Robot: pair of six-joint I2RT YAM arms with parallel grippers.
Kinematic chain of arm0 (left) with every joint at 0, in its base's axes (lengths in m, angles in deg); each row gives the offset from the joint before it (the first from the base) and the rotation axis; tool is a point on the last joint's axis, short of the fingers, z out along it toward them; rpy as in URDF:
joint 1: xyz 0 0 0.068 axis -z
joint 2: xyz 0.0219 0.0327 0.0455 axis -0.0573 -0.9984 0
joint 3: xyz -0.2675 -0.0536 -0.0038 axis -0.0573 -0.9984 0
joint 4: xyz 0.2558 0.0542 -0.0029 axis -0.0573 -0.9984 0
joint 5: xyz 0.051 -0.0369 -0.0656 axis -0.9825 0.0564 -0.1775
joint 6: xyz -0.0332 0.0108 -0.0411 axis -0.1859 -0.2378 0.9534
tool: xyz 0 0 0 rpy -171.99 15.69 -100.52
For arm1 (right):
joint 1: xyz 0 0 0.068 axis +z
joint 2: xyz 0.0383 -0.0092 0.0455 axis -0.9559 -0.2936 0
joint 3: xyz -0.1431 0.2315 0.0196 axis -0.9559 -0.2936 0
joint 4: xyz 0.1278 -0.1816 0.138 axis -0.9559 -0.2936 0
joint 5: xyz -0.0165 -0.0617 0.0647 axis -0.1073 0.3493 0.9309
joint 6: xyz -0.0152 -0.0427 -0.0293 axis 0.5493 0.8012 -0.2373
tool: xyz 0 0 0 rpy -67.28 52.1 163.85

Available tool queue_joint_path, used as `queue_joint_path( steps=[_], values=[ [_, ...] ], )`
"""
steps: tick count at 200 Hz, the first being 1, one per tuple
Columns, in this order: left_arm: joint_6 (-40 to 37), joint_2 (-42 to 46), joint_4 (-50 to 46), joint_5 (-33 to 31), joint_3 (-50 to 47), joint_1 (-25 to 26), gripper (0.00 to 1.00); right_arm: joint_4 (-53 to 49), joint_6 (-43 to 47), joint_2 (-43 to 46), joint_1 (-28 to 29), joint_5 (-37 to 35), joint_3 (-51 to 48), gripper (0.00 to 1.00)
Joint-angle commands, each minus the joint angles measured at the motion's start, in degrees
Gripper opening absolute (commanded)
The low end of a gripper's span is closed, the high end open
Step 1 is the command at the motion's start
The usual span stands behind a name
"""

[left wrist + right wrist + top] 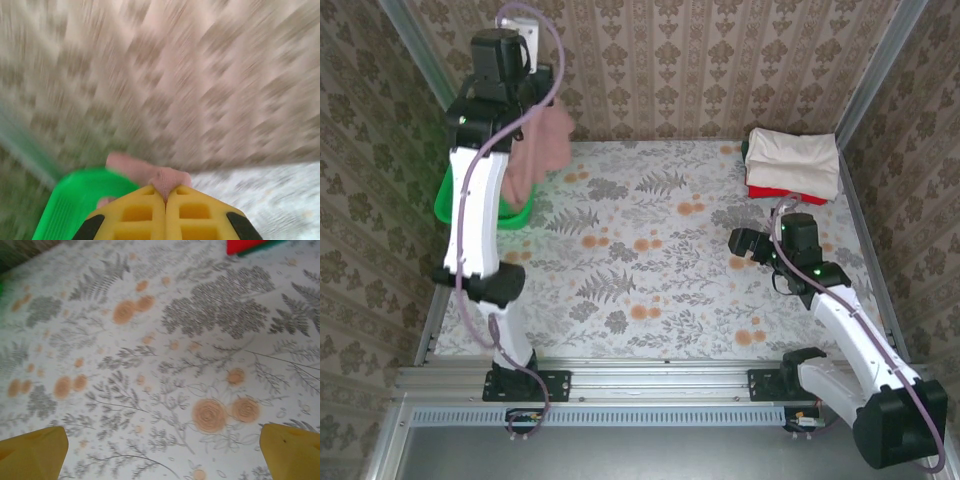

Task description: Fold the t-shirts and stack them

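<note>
While left end effector (165, 194) pinches limp pink t-shirt (544, 150) over green basket (444, 200), right end effector (162, 435) spread

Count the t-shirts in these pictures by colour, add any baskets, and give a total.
pink t-shirt: 1
cream t-shirt: 1
red t-shirt: 1
dark green t-shirt: 1
green mesh basket: 1
Total: 5
</note>
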Motion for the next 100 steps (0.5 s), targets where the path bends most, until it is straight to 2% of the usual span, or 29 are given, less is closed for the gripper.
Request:
queue_joint_path(
  steps=[1, 24, 36, 56, 81, 86, 96, 100],
  values=[
    [-5.68, 8.27, 12.31, 1.00, -4.70, 6.76, 0.00, 0.19, -1.21, 2.95, 0.20, 4.28, 1.94, 0.99],
    [-4.78, 14.21, 19.69, 1.17, -14.13, 12.60, 0.00, -0.03, -1.51, 5.30, 0.58, 5.47, 2.73, 0.98],
    [-2.87, 15.97, 21.32, 0.27, -19.02, 12.98, 0.00, 0.10, -1.79, 6.14, 1.10, 5.80, 2.74, 0.98],
    [-1.24, 18.26, 27.34, -2.99, -33.44, 12.62, 0.00, 1.09, -2.38, 6.69, 2.41, 6.41, 1.82, 0.97],
    [7.99, 18.74, 33.14, -3.64, -51.67, 7.54, 0.00, 2.52, -3.20, 5.47, 4.35, 4.49, -0.61, 0.95],
    [10.51, 18.40, 33.75, -2.91, -54.82, 6.21, 0.06, 2.71, -3.40, 4.95, 4.68, 4.20, -1.05, 0.95],
    [14.81, 16.56, 33.88, -1.51, -59.82, 2.56, 0.10, 3.05, -3.72, 3.55, 5.24, 3.93, -1.78, 0.95],
    [16.28, 15.57, 33.75, -1.00, -61.66, 1.02, 0.17, 2.98, -3.90, 3.02, 5.54, 3.69, -1.97, 0.95]
  ],
)
